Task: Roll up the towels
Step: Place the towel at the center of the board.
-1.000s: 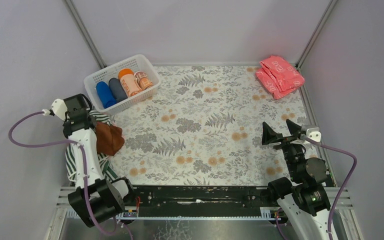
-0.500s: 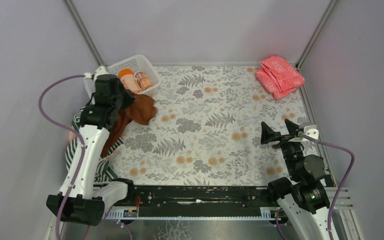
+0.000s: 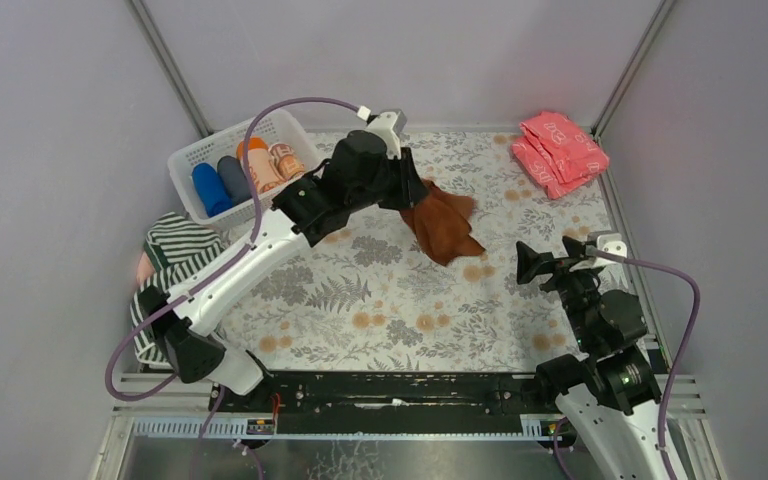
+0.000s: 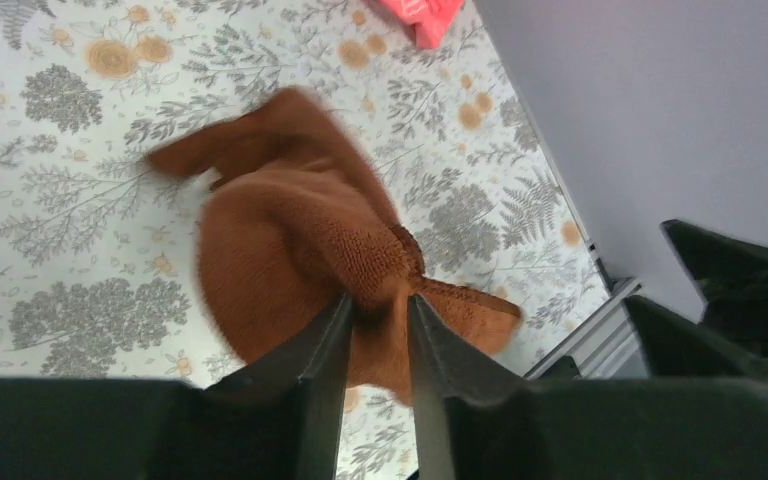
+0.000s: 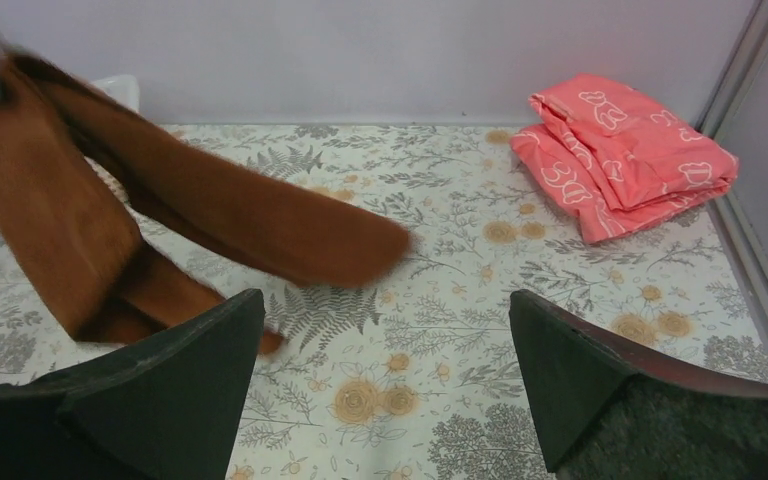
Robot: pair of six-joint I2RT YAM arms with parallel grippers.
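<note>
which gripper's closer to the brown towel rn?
Left. The left gripper is pinching the brown towel. The right gripper is open and apart from it, off to the towel's right and nearer the bases.

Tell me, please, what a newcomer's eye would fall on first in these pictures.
The left gripper, reaching far across the floral mat, pinches a bunched rust-brown towel that hangs over the mat's middle. Next come the folded coral-pink cloths in the far right corner and the white basket of rolled towels at the far left.
</note>
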